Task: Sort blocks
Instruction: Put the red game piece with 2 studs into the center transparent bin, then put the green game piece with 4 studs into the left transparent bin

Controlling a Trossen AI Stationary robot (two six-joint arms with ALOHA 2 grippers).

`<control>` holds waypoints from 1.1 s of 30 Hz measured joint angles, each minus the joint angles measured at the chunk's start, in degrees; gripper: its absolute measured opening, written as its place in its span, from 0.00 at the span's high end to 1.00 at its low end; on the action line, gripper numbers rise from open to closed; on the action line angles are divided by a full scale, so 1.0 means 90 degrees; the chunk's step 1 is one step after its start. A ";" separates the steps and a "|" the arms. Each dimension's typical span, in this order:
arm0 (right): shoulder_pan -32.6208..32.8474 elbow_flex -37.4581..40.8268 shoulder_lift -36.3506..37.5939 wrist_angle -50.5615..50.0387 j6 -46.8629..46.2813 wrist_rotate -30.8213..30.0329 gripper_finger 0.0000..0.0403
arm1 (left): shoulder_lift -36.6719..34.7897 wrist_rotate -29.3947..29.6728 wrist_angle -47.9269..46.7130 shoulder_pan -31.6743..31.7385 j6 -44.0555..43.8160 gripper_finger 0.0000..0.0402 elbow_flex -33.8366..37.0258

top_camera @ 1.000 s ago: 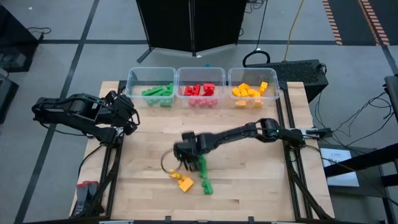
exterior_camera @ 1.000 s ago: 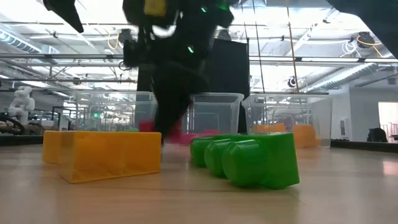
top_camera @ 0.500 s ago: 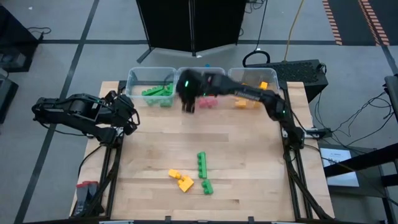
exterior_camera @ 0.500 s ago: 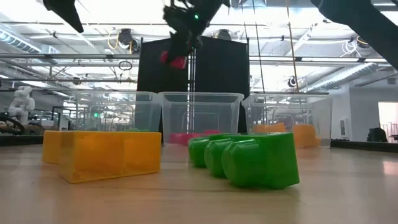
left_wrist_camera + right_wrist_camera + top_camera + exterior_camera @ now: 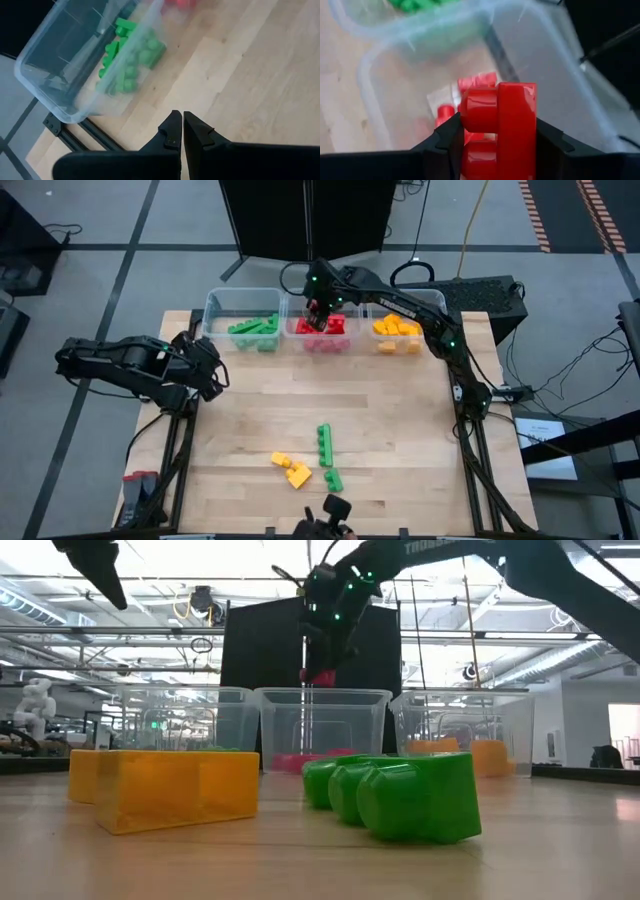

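My right gripper [image 5: 320, 312] hangs above the middle clear bin [image 5: 290, 330], shut on a red block [image 5: 499, 125], which also shows in the low view [image 5: 321, 675]. That bin holds red blocks [image 5: 335, 325]; the left bin holds green blocks [image 5: 255, 328] and the right bin yellow blocks [image 5: 400, 328]. Lying on the table's near half are two green blocks [image 5: 324, 443] [image 5: 333, 479] and a pair of yellow blocks [image 5: 292, 470]. My left gripper [image 5: 182, 127] is shut and waits above the table's left edge [image 5: 212, 375], near the green bin [image 5: 75, 75]. My right gripper pinches the red block between its two fingers [image 5: 445, 145], which sit on two opposite sides of it [image 5: 470, 112]. The fingers point down from above. The block is lifted clear, above the bin's rim [image 5: 320, 692], studs turned sideways.
Three clear bins stand in a row along the far edge. The table's middle is bare wood [image 5: 330, 390]. A small dark device [image 5: 330, 515] sits at the near edge. In the low view a yellow block [image 5: 165, 785] and a green block [image 5: 400, 795] loom close.
My right gripper rose from the loose blocks on the table's near half with the red block, swung fast toward the far edge, passed the seam between the green and red bins, and now stands over the red bin. The other blocks stayed put.
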State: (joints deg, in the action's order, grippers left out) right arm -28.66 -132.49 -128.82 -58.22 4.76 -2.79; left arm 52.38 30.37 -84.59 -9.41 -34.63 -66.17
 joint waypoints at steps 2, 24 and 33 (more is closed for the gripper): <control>-0.0040 -0.0001 -0.0126 -0.0209 -0.0037 0.0018 0.63 | 0.0007 -0.0039 0.0012 0.0000 -0.0007 1.00 0.0002; -0.0164 0.0002 0.0038 -0.0982 -0.0518 0.0655 0.16 | 0.0004 -0.0042 0.0009 0.0000 -0.0081 1.00 0.0002; 0.0646 -0.0010 0.1816 -0.1009 -0.0353 0.2339 0.23 | 0.0004 -0.0042 0.0010 0.0000 -0.0095 1.00 0.0002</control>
State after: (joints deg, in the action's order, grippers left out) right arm -22.85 -132.57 -112.48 -67.30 1.58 18.26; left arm 52.42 30.00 -84.50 -9.41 -35.48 -66.15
